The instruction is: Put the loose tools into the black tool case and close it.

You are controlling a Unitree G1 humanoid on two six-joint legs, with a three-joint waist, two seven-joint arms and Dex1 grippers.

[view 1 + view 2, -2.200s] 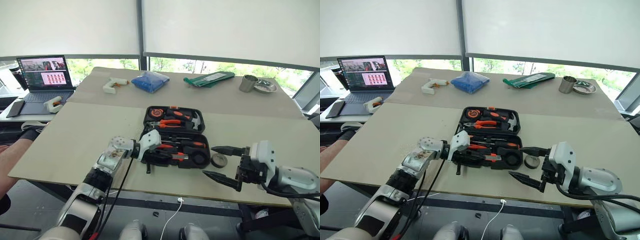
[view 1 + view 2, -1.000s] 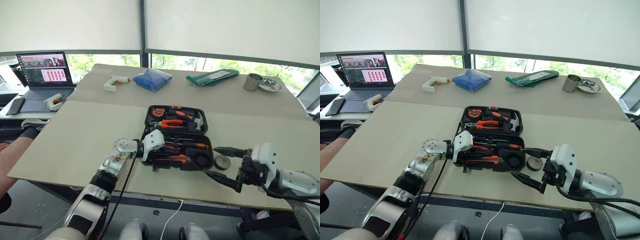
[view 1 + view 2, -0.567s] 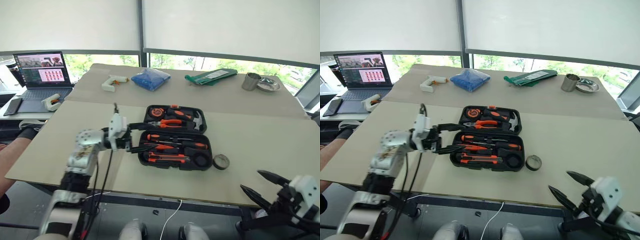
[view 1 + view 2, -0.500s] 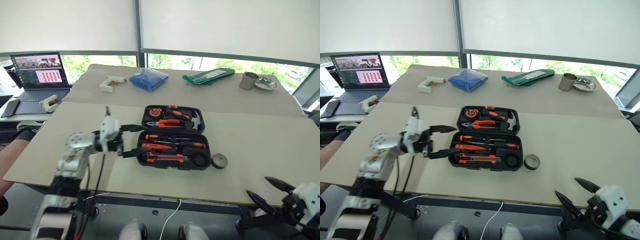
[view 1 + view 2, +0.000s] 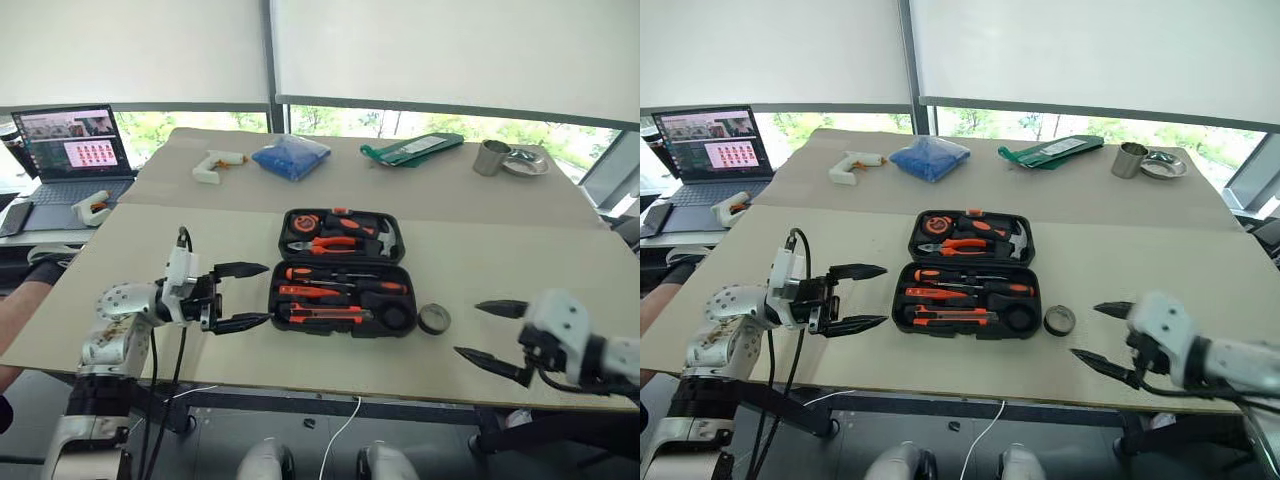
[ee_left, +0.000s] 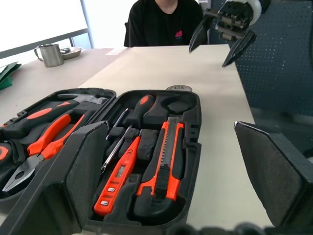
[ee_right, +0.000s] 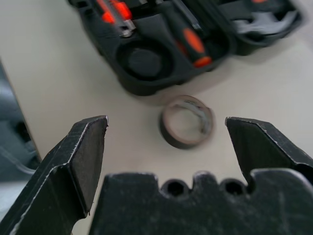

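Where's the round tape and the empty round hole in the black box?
Dark round tape roll [image 7: 186, 121], right wrist view, on its ring.
Empty round slot [image 7: 145, 61], right wrist view, on its floor, inside the black plastic tool case [image 7: 146, 89].

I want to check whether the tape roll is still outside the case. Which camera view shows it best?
The right wrist view: the tape roll lies large on the table beside the black tool case, outside it. Both eye views show it small by the case's corner; the left wrist view shows just its top edge.

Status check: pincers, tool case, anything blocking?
Left pincer open, empty, beside the open black plastic tool case. Right pincer open, empty, near the dark tape roll, which lies on the table outside the case. Nothing in the way.
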